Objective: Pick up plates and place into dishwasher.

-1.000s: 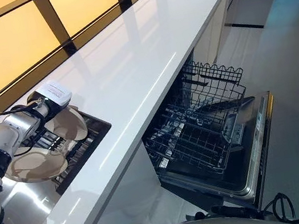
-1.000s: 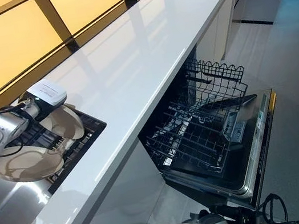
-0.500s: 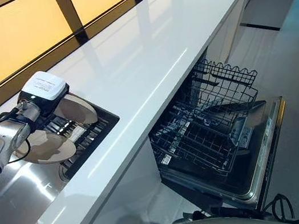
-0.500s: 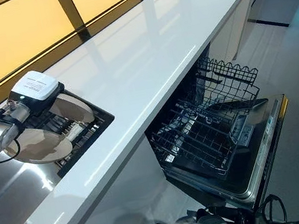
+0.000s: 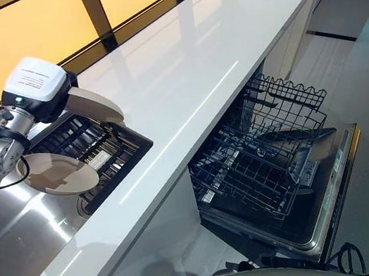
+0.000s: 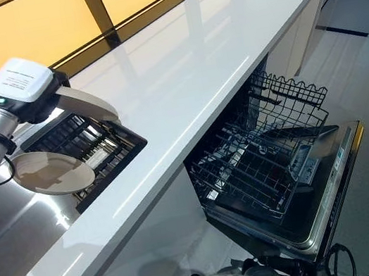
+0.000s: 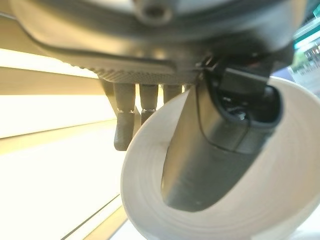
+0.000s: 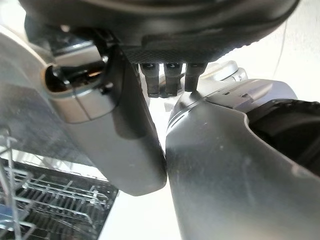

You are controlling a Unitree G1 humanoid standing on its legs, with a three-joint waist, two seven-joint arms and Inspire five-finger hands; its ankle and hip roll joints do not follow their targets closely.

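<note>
- Since a second ago, left robot hand (image 7: pixel 220 135) has lifted one plate (image 5: pixel 96 105) clear of the rack (image 5: pixel 94 150), thumb and fingers pinching its rim.
- Second plate (image 5: pixel 58 172) lies in the rack beside the white surface (image 5: pixel 185 59).
- Dishwasher (image 5: pixel 276 172) stands open, well apart, ready for loading.
- Right robot hand (image 8: pixel 125 135) hangs relaxed, empty.

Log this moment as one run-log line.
left hand: shut on plate, raised above drying rack | second plate: in rack | dishwasher: open, lower rack out | right hand: idle
</note>
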